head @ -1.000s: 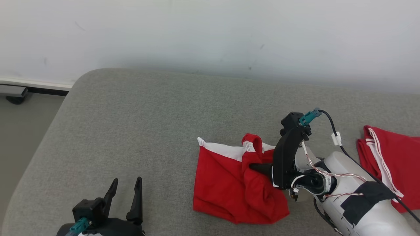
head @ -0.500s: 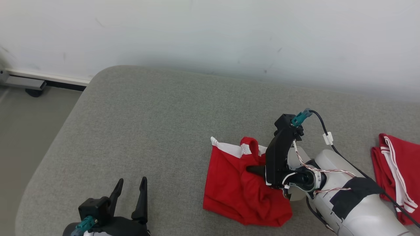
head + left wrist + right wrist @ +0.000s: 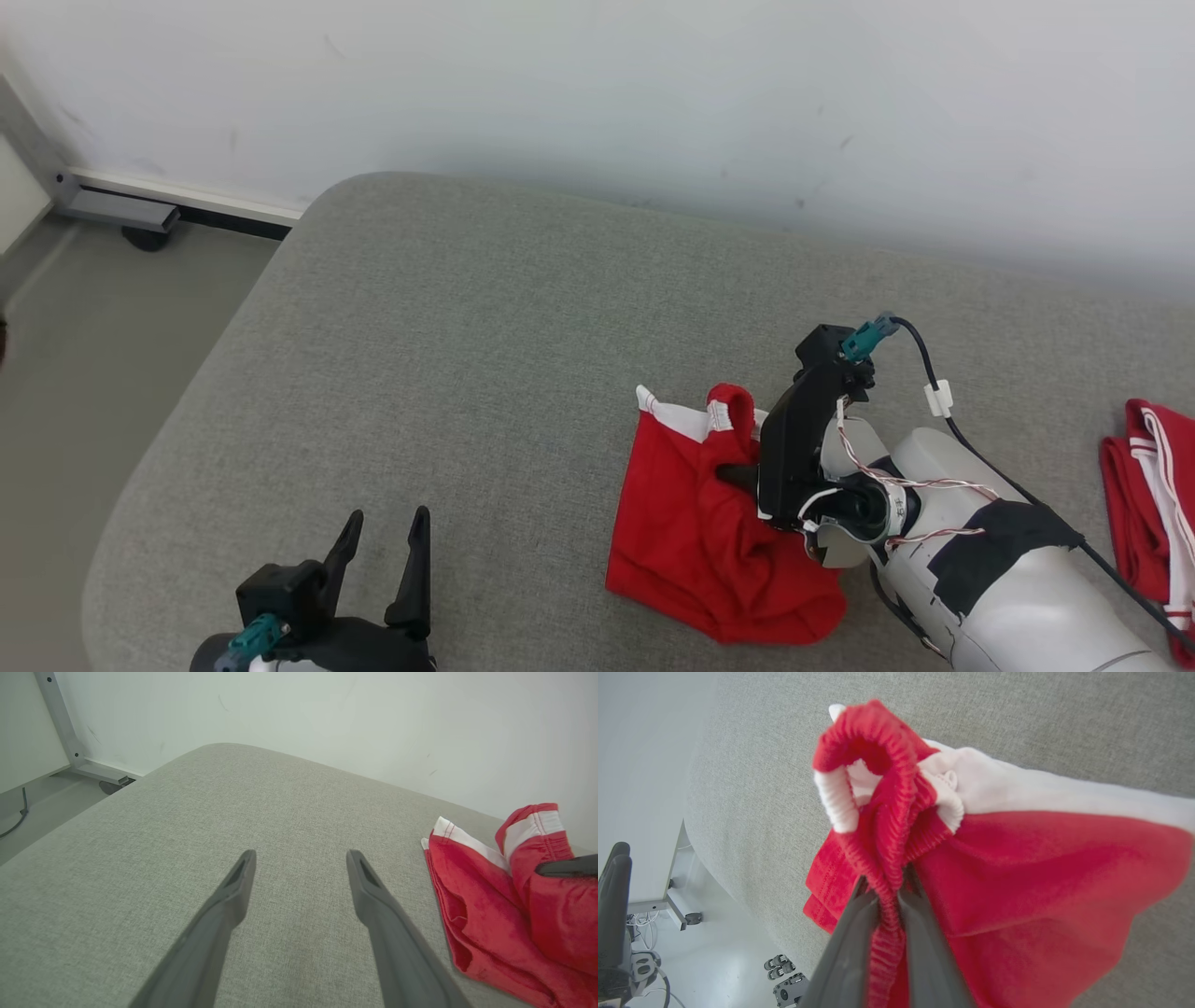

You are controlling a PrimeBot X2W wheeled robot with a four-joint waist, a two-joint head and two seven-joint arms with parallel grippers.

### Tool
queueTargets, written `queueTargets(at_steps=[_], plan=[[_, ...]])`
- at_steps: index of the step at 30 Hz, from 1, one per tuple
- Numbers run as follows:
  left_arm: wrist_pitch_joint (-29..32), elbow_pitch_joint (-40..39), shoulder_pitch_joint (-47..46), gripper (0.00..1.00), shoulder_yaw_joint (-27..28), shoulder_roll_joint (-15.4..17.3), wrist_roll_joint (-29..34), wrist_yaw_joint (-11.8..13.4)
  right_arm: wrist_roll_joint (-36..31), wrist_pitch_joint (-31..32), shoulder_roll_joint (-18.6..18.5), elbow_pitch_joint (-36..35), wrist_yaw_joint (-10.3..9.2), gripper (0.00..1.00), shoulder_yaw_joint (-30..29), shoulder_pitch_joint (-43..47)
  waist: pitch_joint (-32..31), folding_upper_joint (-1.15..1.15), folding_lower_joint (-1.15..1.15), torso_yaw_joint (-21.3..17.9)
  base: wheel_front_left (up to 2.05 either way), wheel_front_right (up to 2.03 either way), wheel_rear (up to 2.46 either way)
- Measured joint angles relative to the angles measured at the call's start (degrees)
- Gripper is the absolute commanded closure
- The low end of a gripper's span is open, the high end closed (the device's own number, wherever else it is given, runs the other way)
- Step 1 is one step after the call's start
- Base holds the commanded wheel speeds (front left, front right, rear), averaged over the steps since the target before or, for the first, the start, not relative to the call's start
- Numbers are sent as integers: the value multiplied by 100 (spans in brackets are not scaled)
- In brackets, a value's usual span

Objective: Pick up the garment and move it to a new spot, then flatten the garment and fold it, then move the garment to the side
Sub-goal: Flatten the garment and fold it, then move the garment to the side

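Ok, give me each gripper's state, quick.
Left gripper: open, holding nothing.
Right gripper: closed on the red garment with white ribbed trim, pinching a bunched fold.

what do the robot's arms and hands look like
The left hand and right hand each have two long, tapering dark fingers on a black mount with a teal plug. The right forearm is a smooth pale shell with a black tape band. A black cable with a white clip and thin red-and-white wires run along it.
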Motion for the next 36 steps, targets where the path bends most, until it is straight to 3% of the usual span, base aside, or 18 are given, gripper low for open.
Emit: queueTargets(at_steps=[2, 3, 4, 5, 6, 8, 20, 29, 36], plan=[[0, 24, -30, 0, -11, -20, 0, -4, -12, -48, 15, 96, 1, 100, 11, -23, 7, 0, 0, 41, 0, 0, 0], [0, 35, -59, 0, -15, -27, 0, -5, -47, -90, 18, 141, 0, 93, 12, -44, 10, 0, 0, 61, 0, 0, 0], [0, 42, -88, 0, -15, -33, 1, -5, -63, -125, 22, 187, 0, 79, 12, -80, 12, 0, 0, 81, 0, 0, 0], [0, 42, -101, 0, -7, -37, 1, -5, -67, -144, 33, 229, 9, 24, 19, -114, 12, 0, 0, 100, 0, 0, 0], [0, 52, -99, 0, 1, -36, 1, -5, -69, -147, 38, 261, 15, 0, 22, -133, 10, 0, 0, 113, 0, 0, 0], [0, 68, -97, 0, 23, -29, 1, -5, -69, -230, 66, 307, 19, 0, 13, -148, -1, 0, 0, 124, 0, 0, 0], [0, 71, 167, 0, 189, 98, 7, 4, -101, -758, 23, 74, 514, 0, 29, -190, -168, 0, 0, -119, 0, 0, 0], [0, -151, 304, 0, 320, 208, 33, 57, -392, -1259, -675, -432, 567, 0, -4, 385, -186, 0, 0, -502, 0, 0, 0], [0, -275, 360, 0, 349, 226, 84, 58, -387, -1383, -824, -716, 567, 0, -82, 754, -120, 0, 0, -701, 0, 0, 0]])
